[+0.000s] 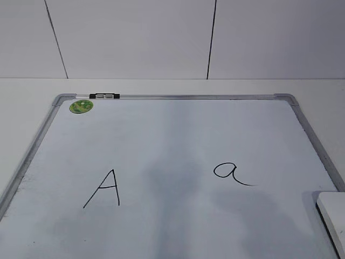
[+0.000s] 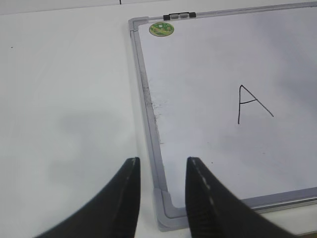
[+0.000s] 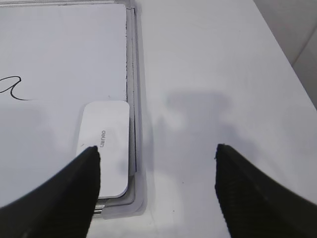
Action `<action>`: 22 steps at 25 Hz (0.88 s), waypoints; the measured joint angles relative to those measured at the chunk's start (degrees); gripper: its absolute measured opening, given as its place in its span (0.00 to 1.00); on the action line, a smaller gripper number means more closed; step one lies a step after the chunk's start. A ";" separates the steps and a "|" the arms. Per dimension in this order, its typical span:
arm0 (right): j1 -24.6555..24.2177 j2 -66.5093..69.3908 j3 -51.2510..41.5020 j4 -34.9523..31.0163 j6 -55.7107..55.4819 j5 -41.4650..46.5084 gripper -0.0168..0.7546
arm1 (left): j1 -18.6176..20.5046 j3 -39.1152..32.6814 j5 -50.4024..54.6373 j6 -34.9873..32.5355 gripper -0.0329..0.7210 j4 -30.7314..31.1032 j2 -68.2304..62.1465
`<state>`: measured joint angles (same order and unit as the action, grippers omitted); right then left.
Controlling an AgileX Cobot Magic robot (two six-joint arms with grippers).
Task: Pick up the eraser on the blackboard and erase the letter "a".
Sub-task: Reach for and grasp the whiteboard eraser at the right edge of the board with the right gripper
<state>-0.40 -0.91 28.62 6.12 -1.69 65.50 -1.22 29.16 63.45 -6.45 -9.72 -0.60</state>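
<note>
Eraser (image 3: 106, 146) flat at blackboard (image 1: 178, 140) edge, seemingly untouched; right gripper (image 3: 156, 153) spread wide, left gripper (image 2: 162, 166) slightly parted.

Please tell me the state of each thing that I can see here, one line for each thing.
Eraser: lying flat on the board's near right corner, not gripped.
Letter "a": whole, not erased.
Letter "A": whole.
Blackboard: flat on the table.
Left gripper: open, empty, above the board's corner.
Right gripper: open wide, empty, above the eraser's right edge.
</note>
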 joint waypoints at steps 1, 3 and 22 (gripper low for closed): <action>0.00 0.00 0.00 0.00 0.00 0.00 0.77 | 0.00 0.00 0.00 0.00 0.35 0.00 0.00; 0.00 0.00 0.00 0.00 0.00 0.00 0.77 | 0.00 0.00 0.00 0.00 0.35 0.00 0.00; 0.00 23.14 8.31 -3.33 0.37 -2.92 0.77 | 0.00 0.00 0.00 0.00 0.35 0.00 0.00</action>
<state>-0.40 22.23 36.93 2.79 -1.32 62.57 -1.22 29.16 63.45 -6.45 -9.72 -0.60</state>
